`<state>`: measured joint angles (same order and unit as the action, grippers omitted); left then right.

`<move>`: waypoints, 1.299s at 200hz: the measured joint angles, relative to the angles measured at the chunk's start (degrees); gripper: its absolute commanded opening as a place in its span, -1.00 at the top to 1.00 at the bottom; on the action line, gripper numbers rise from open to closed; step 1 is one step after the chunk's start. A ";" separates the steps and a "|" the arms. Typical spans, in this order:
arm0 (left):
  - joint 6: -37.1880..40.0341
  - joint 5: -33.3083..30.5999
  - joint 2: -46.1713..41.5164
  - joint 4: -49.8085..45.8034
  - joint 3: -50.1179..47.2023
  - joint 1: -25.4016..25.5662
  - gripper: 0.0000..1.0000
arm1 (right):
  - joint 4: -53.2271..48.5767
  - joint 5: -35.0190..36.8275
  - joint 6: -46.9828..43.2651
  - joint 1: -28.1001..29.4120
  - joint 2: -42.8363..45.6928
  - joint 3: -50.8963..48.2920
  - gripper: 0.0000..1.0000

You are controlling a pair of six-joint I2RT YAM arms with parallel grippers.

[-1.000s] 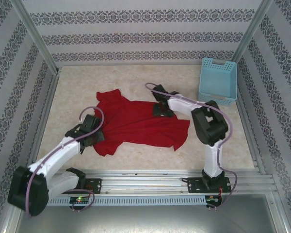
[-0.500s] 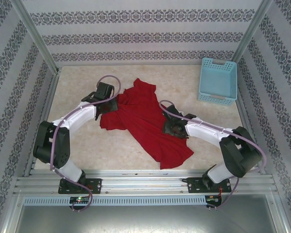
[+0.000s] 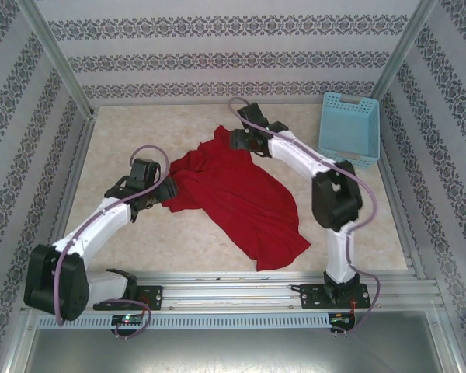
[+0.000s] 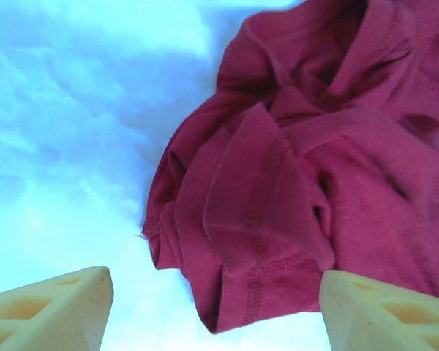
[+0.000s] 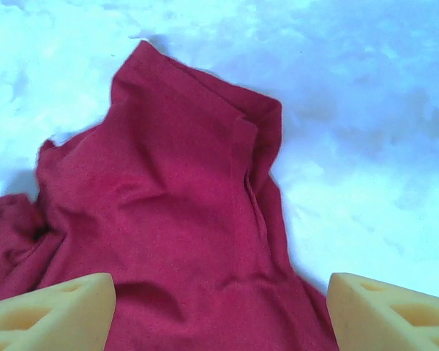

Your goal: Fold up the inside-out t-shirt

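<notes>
So the red t-shirt (image 3: pixel 245 198) is lying crumpled around the middle of the table (image 3: pixel 140 132). It runs on a slant from a bunched end at roughly 12 o'clock down to a flatter end near 5 o'clock.

The left gripper (image 3: pixel 166 192) sits right at the shirt's 9 o'clock edge. In the left wrist view its fingers (image 4: pixel 51 307) are spread wide, with a folded, stitched hem lying between them and slightly ahead, nothing pinched. The rest of the cloth piles up toward 1 o'clock from there.

The right gripper (image 3: pixel 234 140) is over the bunched 12 o'clock end, jaws also wide apart and not clamped on anything. From its own camera the shirt fills the space between the fingers (image 5: pixel 51 307) and spreads toward 11 o'clock, with bare table off at 2 o'clock.

A light blue basket (image 3: pixel 349 124) sits in the table's 1 o'clock corner, well apart from the shirt.
</notes>
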<state>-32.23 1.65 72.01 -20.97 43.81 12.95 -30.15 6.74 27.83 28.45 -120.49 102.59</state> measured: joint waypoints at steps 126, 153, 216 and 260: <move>-0.90 7.06 15.17 8.92 3.04 -3.78 1.00 | -16.72 2.71 -0.74 -3.48 -24.24 24.83 1.00; -0.13 6.21 14.82 8.09 3.98 -6.08 1.00 | -12.66 3.91 1.62 -7.37 -13.35 8.52 1.00; 0.72 -0.09 5.11 2.64 4.37 -10.82 1.00 | -0.04 6.62 6.91 -11.58 15.15 -30.27 1.00; -0.24 -6.29 -0.85 -1.99 2.38 -11.47 0.77 | 2.56 7.39 9.53 -8.68 22.45 -43.69 0.61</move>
<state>-32.47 -4.64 71.16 -22.96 46.19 1.48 -27.59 14.13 37.36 19.77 -98.04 58.89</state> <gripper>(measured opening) 0.050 0.102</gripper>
